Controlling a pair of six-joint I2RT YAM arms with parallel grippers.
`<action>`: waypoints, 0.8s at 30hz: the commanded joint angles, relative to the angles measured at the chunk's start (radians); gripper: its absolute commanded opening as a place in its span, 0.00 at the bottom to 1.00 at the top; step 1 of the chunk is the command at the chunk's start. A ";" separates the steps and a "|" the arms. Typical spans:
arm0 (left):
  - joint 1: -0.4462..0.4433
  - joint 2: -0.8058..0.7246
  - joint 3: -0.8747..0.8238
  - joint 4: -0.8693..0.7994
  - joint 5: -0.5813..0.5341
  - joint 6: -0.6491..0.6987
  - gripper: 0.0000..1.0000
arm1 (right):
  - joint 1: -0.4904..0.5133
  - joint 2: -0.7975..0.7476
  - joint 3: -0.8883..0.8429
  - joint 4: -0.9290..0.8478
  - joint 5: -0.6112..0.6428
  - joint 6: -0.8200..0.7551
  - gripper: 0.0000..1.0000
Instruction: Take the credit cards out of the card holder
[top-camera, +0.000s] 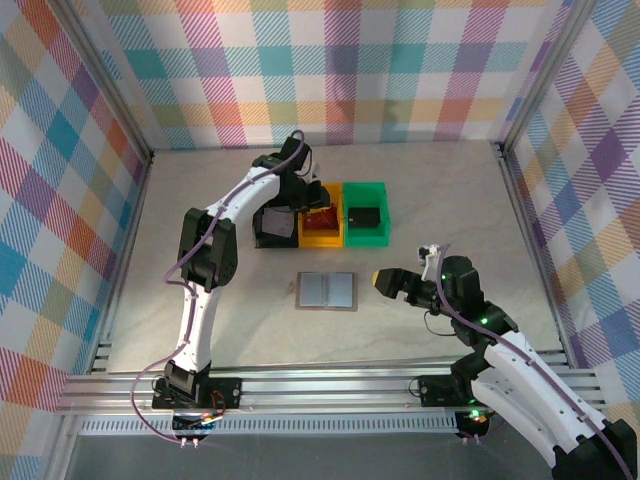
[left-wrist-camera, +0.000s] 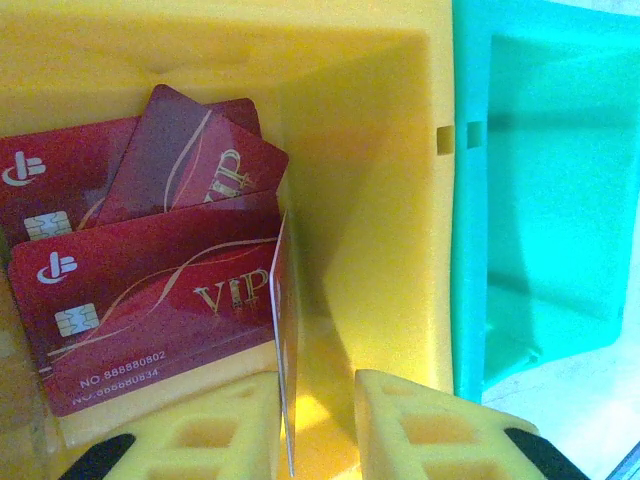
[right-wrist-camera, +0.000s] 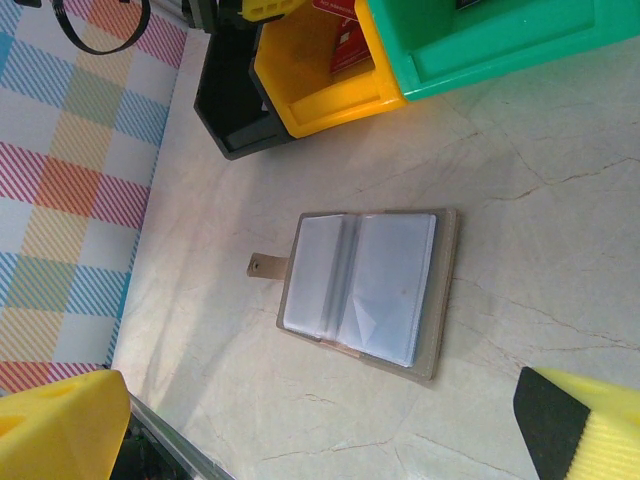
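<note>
The card holder (top-camera: 326, 290) lies open and flat mid-table, its clear pockets (right-wrist-camera: 365, 290) facing up. Several red credit cards (left-wrist-camera: 150, 300) lie in the yellow bin (top-camera: 320, 238). My left gripper (left-wrist-camera: 318, 405) hangs over that bin, its jaws a narrow way apart. One more card (left-wrist-camera: 281, 330) stands edge-on against the left finger, with a clear gap to the right finger. My right gripper (top-camera: 395, 283) hovers just right of the card holder, wide open and holding nothing; in its wrist view the right gripper (right-wrist-camera: 320, 420) frames the holder from the near side.
Three bins stand in a row behind the holder: black (top-camera: 272, 228), yellow and green (top-camera: 366, 236). A black object (top-camera: 362, 214) sits in the green bin. Checked walls close the table on three sides, and a metal rail (top-camera: 330, 385) runs along the near edge.
</note>
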 joint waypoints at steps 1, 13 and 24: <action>0.008 0.007 0.042 -0.043 -0.017 0.023 0.27 | -0.003 -0.010 -0.007 0.016 -0.018 -0.027 0.99; 0.010 0.014 0.108 -0.109 -0.051 0.048 0.31 | -0.003 -0.013 -0.008 0.016 -0.018 -0.027 0.99; 0.017 -0.001 0.196 -0.190 -0.073 0.060 0.34 | -0.003 -0.015 -0.002 0.011 -0.021 -0.030 0.99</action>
